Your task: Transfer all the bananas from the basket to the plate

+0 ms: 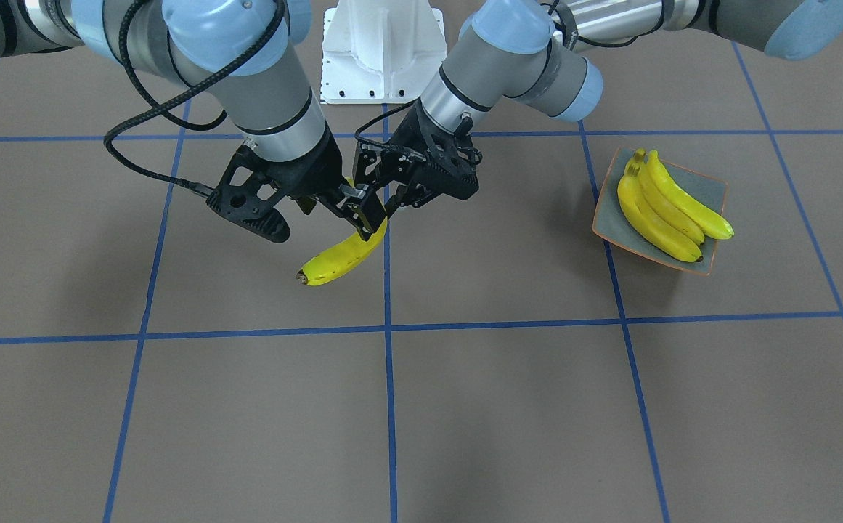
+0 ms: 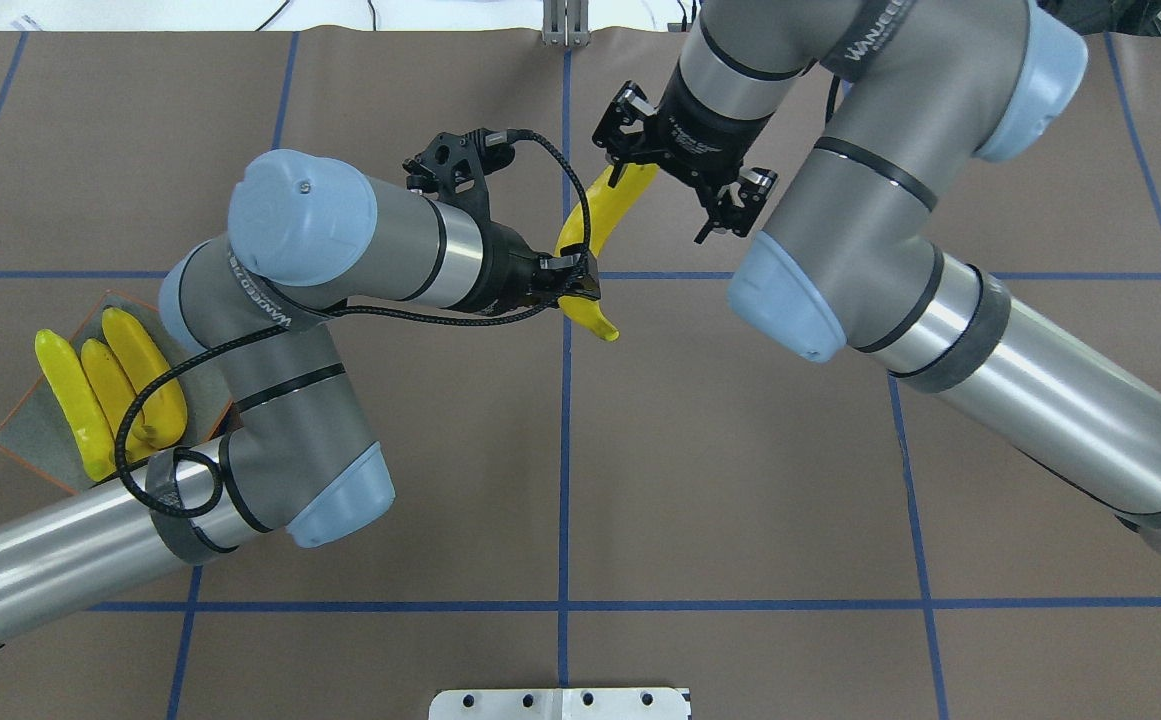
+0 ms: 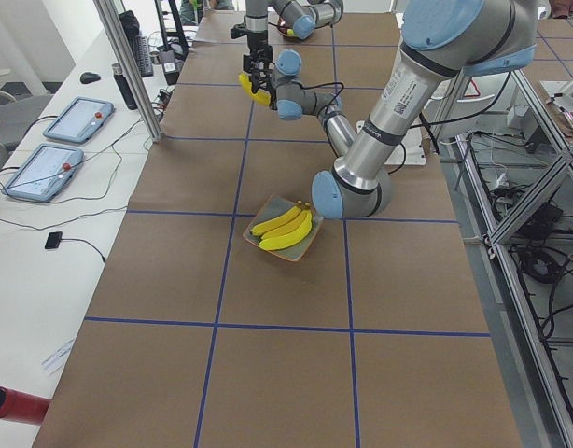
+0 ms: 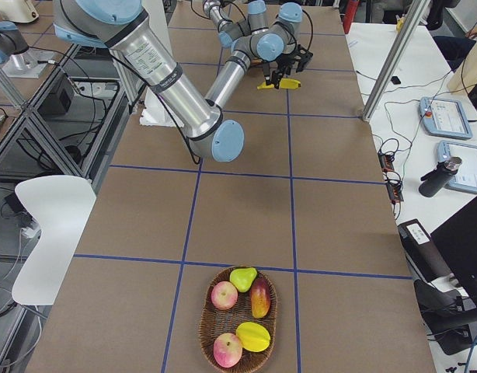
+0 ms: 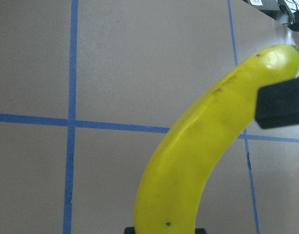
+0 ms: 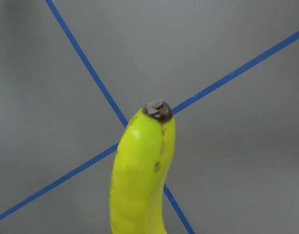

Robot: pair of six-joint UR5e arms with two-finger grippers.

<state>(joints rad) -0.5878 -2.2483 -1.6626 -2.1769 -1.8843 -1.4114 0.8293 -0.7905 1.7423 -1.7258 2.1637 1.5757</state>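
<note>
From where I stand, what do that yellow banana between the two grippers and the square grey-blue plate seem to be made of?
The yellow banana looks like plastic, though I can't be sure: its skin is very even, smooth and glossy, with few marks. The square grey-blue plate with the thin orange rim looks like glazed ceramic, judging by its speckled matte surface; moulded plastic is also possible.

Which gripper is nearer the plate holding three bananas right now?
Left. The left gripper holds the fourth banana mid-table, on the plate's side; the right gripper is open near the same banana's far end, farther off.

2 tablets point(image 3: 58, 147), red tube point(image 3: 16, 405), white chair point(image 4: 48, 233)
</note>
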